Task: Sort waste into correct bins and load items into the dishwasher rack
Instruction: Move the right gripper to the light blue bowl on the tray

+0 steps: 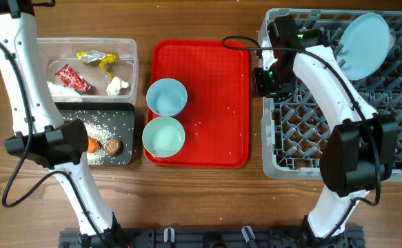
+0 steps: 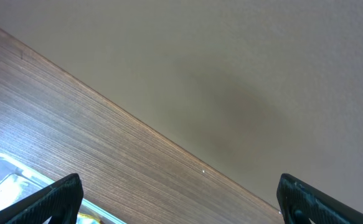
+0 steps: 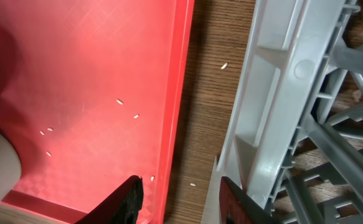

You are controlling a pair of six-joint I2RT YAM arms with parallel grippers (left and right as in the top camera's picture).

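Note:
My right gripper [image 1: 264, 81] [image 3: 180, 186] hangs over the gap between the red tray [image 1: 214, 103] and the grey dishwasher rack [image 1: 394, 138], open with nothing between its fingers. A light blue plate [image 1: 365, 45] stands in the rack. On the red tray sit a light blue bowl [image 1: 167, 96] and a mint bowl [image 1: 163, 136]. The clear tub [image 1: 87, 69] holds a red wrapper [image 1: 72, 78], a silver-yellow wrapper [image 1: 97, 59] and a tissue [image 1: 118, 86]. Rice, a carrot [image 1: 92, 145] and a brown lump [image 1: 112, 145] lie in the black tray [image 1: 121, 117]. My left gripper [image 2: 180, 186] is wide open and empty beyond the tub's far corner [image 2: 7, 177].
Loose rice grains [image 3: 128, 109] are scattered on the red tray and on the wood strip beside the rack wall [image 3: 274, 93]. The left arm's elbow [image 1: 49, 145] overhangs the black tray. The table's far edge [image 2: 169, 146] runs close behind the tub.

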